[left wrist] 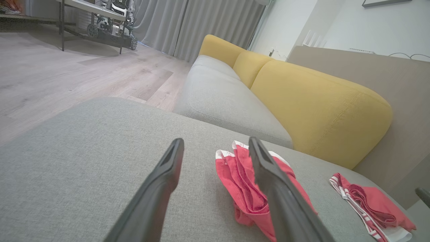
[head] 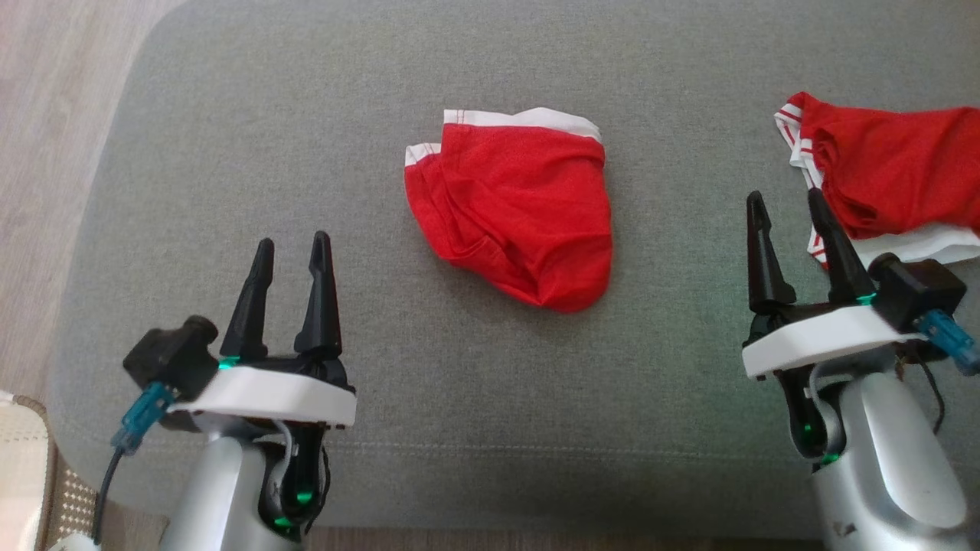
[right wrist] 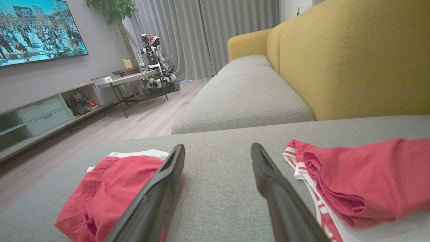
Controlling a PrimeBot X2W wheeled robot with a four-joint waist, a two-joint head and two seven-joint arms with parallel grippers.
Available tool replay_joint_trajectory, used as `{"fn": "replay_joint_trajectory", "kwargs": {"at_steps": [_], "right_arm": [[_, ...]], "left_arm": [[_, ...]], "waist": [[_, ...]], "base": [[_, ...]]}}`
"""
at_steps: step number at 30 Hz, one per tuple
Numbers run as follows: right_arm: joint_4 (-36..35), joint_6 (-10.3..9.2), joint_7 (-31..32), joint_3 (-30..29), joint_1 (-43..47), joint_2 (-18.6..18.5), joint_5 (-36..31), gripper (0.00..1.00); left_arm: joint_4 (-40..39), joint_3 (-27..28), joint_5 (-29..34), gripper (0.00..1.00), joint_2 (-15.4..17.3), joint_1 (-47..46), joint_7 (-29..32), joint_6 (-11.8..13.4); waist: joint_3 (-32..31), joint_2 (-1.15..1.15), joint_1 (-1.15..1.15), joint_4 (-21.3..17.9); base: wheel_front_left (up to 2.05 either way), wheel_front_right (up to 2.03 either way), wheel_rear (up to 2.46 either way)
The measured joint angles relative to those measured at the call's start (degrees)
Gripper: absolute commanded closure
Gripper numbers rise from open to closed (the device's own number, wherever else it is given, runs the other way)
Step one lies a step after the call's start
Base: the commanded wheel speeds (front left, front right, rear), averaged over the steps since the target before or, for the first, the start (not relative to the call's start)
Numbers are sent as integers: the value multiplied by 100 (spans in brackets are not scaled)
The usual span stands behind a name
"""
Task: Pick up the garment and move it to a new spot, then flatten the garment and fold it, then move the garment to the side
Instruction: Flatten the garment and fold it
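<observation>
Red cloth with a white band, the garment (head: 513, 214) lies crumpled in a loose heap on the grey sofa seat (head: 230, 115), and we take it as our marker. Our left claw (head: 292, 241) sits left of the garment and nearer to us, well apart from it, its two dark fingers spread with nothing between them. Our right claw (head: 786, 195) stands to the right of the garment, also apart from it, fingers likewise spread and empty. Farther right of the garment, just past that claw, lies a second red piece (head: 896, 176) with red-and-white striped trim. The claw's outer finger crosses its edge in the head view, and we cannot tell whether they touch. Beyond the garment rises a yellow backrest (left wrist: 319, 107). Left of the garment, past the seat's edge, runs the pale wooden floor (head: 46, 153).
</observation>
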Motion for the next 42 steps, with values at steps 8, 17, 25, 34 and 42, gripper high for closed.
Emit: {"fn": "replay_joint_trajectory", "kwargs": {"at_steps": [8, 17, 25, 34, 42], "right_arm": [[-47, 0, 0, 31, 1, 4, -193, 0], [80, 0, 0, 817, -55, 8, -244, 0], [658, 0, 58, 1779, -803, 5, -345, 0], [1659, 0, 94, 2440, -1477, 1, -91, 0], [2365, 0, 135, 2828, -1971, 0, 372, 0]], "left_arm": [[-16, -20, 1, 0, 0, 2, 0, 0], [-16, -62, -1, 0, 0, 1, 0, 0], [-8, -166, -5, 0, 0, -8, 0, 0], [5, -300, -71, 0, 0, -141, 0, 5], [18, -389, -118, 0, 0, -142, 0, 8]], "waist": [[-8, 0, 0, 54], [75, 0, 0, 215], [276, 0, 0, 482], [477, 0, 0, 816], [573, 0, 0, 1027]], "base": [[0, 0, 0], [0, 0, 0], [0, 0, 0], [0, 0, 0], [0, 0, 0]]}}
